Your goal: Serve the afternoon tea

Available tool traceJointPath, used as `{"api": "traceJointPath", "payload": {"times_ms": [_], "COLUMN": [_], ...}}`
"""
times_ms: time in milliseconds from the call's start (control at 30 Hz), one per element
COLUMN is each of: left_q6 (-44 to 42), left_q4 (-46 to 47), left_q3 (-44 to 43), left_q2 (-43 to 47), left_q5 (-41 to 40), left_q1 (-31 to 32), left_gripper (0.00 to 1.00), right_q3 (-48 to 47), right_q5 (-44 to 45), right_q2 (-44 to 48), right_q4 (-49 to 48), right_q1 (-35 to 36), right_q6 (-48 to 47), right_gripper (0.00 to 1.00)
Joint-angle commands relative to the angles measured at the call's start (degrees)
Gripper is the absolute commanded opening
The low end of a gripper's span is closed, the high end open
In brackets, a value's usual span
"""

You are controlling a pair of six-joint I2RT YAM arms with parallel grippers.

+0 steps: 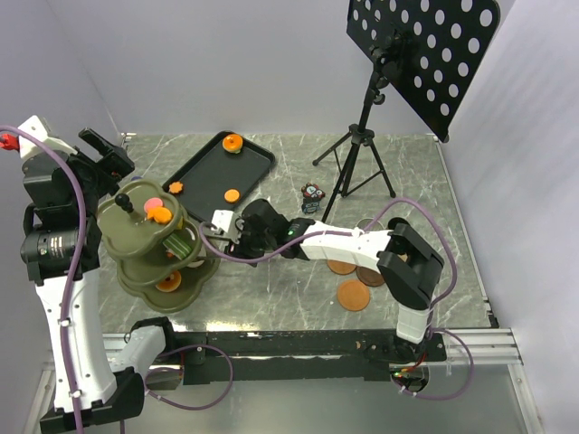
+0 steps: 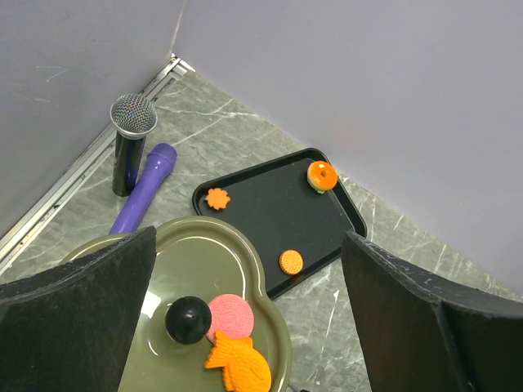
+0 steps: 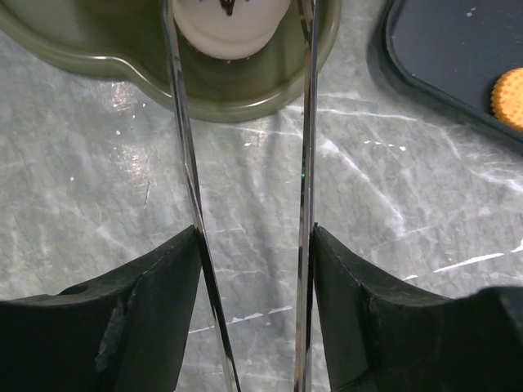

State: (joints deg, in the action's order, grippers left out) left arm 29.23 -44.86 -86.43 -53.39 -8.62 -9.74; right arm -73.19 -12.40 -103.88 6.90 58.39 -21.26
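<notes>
An olive three-tier stand (image 1: 122, 224) stands at the left. Its top tier holds a pink cookie (image 2: 230, 317) and an orange fish pastry (image 2: 239, 364). My left gripper (image 2: 249, 237) is open and empty above that tier, beside the black knob (image 2: 189, 318). My right gripper (image 3: 253, 237) holds thin metal tongs (image 3: 306, 163). The tong tips are open around a white pastry (image 3: 230, 23) on a lower tier. An orange donut (image 1: 232, 143), a flower cookie (image 1: 175, 188) and a round cookie (image 1: 232, 194) lie on the black tray (image 1: 204, 167). Brown-orange saucers (image 1: 353, 295) lie under the right arm.
A microphone (image 2: 131, 143) and a purple cylinder (image 2: 147, 192) are by the back-left wall. A music stand's tripod (image 1: 357, 167) is at the back right, with a small dark object (image 1: 312, 192) at its foot. The right arm (image 1: 344, 242) spans the table's middle.
</notes>
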Motion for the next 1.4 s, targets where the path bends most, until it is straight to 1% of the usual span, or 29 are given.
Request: {"api": "traceJointPath", "payload": {"times_ms": [0,333,367,600,767,867,1067,1367], "left_q6": [0.21,0.38,0.39,0.39,0.3,0.38,-0.58,-0.76], "left_q4": [1.88,1.79,1.88,1.88,1.97,2.15,2.15,2.5], "left_q3": [0.21,0.21,0.3,0.12,0.04,0.21,0.04,0.91], "left_q2": [1.0,1.35,1.44,1.62,1.88,2.14,2.5,3.46], "left_q5": [0.8,0.18,0.27,-0.25,-0.61,-0.78,-1.22,-1.4], "left_q1": [-0.37,-0.37,-0.37,-0.46,-0.46,-0.46,-0.46,-0.46], "left_gripper": [1.0,1.0,1.0,1.0,1.0,1.0,1.0,1.0], "right_q3": [-1.08,0.94,1.29,1.12,0.16,-3.44,-16.53,-28.22], "right_q5": [0.71,1.32,2.29,16.52,19.61,20.23,20.4,20.4], "right_q2": [5.96,9.83,9.92,8.08,7.46,4.31,-4.66,-11.52], "right_q4": [-2.32,-1.45,-1.36,0.05,-0.83,1.62,12.34,22.1], "right_q1": [0.41,0.32,0.32,-1.43,-3.89,-5.47,-8.2,-9.52], "right_q6": [1.48,2.01,2.18,3.85,3.94,4.55,4.82,4.56], "right_gripper": [0.63,0.66,0.66,0.61,0.61,0.61,0.59,0.59]}}
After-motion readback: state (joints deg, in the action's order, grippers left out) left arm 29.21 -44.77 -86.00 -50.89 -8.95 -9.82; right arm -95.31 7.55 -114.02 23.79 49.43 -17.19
